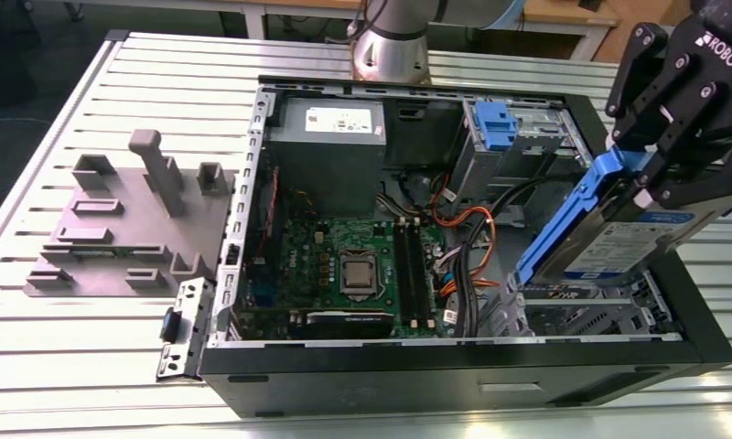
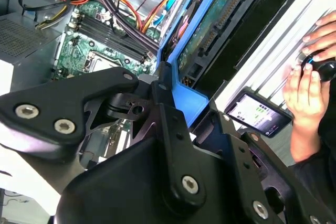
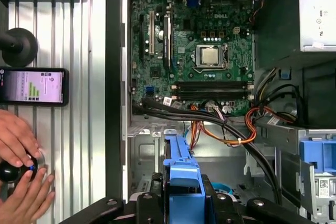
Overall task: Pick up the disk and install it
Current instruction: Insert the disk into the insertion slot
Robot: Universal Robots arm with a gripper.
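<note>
Clamped shut on the blue plastic side frame of the disk, the black jointed robot hand (image 1: 673, 187) grips from either side, as seen in the second wrist view (image 2: 157, 85) and the first wrist view (image 3: 182, 203).

A ribbed silver metal worktop (image 1: 48, 366) carries everything. On it lies a black open computer case (image 1: 464, 375), its inside facing up. To the exterior view's left of the case sits a grey moulded fixture block (image 1: 122, 229) with slots and posts. Inside the case are a grey metal power supply box (image 1: 329, 155) and, beside it, a green motherboard (image 1: 341, 256).

The flat rectangular silver-metal disk (image 1: 622, 242) with its white-and-blue label hangs slanted over the bare metal drive bay (image 1: 586, 311) at the exterior view's right end of the case, not seated in it.

A small blue plastic bracket (image 1: 494, 123) stands in the upper drive cage. Outside the case lies a black phone (image 3: 34, 86), and next to it a person's hands (image 3: 18, 150) rest on a black knob (image 3: 8, 171).
</note>
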